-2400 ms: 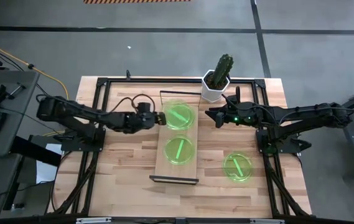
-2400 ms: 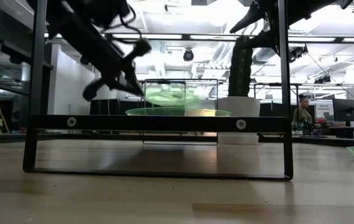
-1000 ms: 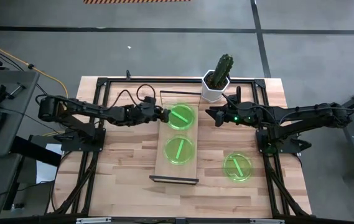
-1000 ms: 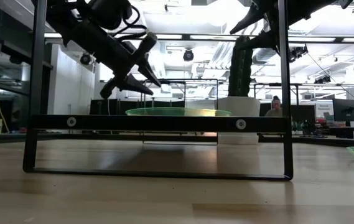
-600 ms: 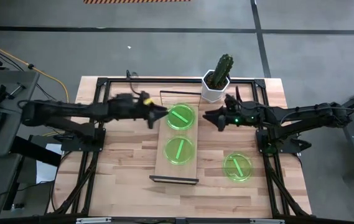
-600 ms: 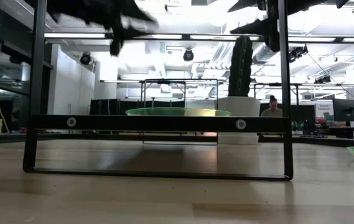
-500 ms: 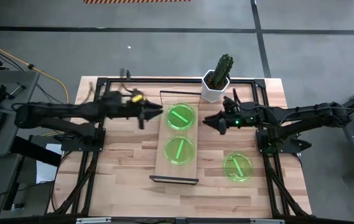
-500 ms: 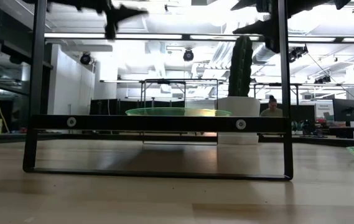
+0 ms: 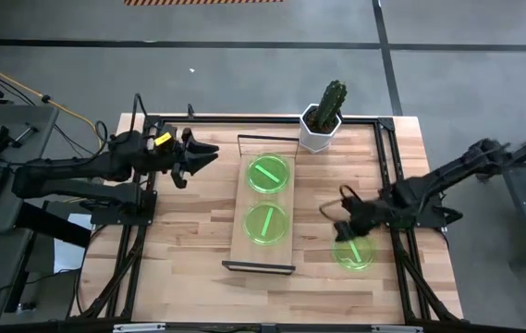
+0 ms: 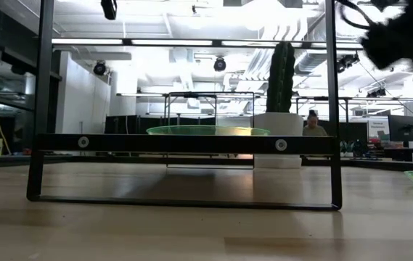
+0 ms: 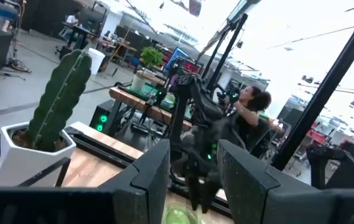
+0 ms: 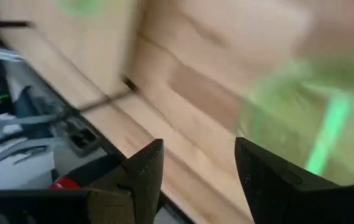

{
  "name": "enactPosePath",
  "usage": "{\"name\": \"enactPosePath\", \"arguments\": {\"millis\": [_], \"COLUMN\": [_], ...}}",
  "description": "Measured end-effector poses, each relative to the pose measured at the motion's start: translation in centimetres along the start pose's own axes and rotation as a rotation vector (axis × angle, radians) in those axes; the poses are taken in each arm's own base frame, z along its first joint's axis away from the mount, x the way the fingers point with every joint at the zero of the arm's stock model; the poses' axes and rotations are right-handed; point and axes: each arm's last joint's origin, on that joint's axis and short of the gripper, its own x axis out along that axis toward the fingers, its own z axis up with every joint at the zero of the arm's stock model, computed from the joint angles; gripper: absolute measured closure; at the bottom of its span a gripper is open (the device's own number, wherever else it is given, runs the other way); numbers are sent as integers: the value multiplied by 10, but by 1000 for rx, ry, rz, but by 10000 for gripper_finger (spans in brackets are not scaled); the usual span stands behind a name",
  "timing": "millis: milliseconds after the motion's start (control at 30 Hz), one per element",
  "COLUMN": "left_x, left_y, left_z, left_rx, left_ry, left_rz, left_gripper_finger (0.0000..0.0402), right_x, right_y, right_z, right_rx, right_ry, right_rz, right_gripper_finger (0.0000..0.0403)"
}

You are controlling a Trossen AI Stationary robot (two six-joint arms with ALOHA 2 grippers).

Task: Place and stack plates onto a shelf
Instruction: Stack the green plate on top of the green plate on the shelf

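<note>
Two plates [image 9: 268, 174] [image 9: 266, 223] lie on the shelf [image 9: 241, 240]. A third plate [image 9: 354, 252] lies on the table [image 9: 189, 240], under the right gripper [image 9: 344, 227], fingers apart. The left gripper [image 9: 209, 154], also with fingers apart, is left of the shelf.
</note>
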Motion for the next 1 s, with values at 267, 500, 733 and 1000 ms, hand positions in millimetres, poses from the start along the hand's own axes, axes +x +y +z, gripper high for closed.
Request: {"name": "enactPosePath", "arguments": {"millis": [267,500,733,1000], "left_x": [0,0,1,2], "left_y": [0,0,0,1], "left_z": [1,1,0,-1], "left_rx": [1,1,1,2], "left_ry": [-6,-6,-3,5], "left_rz": [-3,-2,-1,3], "left_gripper_finger": [275,275,275,275], "right_x": [37,71,88,96], "right_y": [-20,-33,-36,-31], "right_z": [-36,-41,-35,-9], "right_rx": [174,202,224,192], "right_ry": [47,41,-13,-194], "right_rz": [-228,-436,-495,-417], "right_gripper_finger": [225,326,387,396]}}
